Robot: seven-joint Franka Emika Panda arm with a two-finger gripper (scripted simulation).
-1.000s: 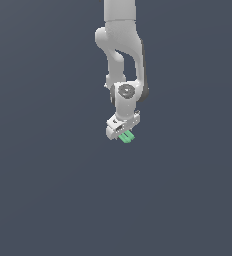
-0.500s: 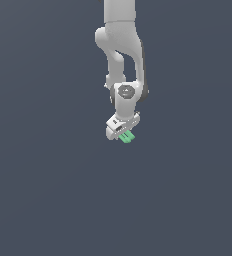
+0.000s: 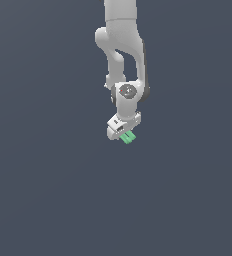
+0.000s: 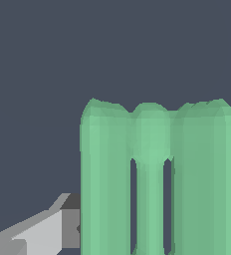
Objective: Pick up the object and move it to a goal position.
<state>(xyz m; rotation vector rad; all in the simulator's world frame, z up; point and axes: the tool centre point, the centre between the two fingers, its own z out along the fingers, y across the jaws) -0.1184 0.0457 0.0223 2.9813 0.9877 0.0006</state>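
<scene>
Ext view: white arm [image 3: 122, 45] comes down from top of frame, wrist bent, tool [image 3: 124, 135] at its low end, roughly mid-frame and slightly toward the exterior view's right. Green object [image 3: 128, 137] sticks out from under the tool, pointing down and toward the exterior view's right; only its tip shows past the white tool body. Background is uniform dark grey-blue all around; can't tell from this view whether the object touches any surface or hangs above one. Wrist view: green object [image 4: 157, 174] fills the lower centre of frame w/ three upright lobes, two wide outer ones and a thinner middle one, joined near their rounded ends, narrow dark gaps between them lower down. A light grey piece of the tool [image 4: 38, 231] sits beside the object at the frame corner, dark slot next to it. Tool state: closed around the green object as far as both views show; fingertips themselves hidden behind it.
</scene>
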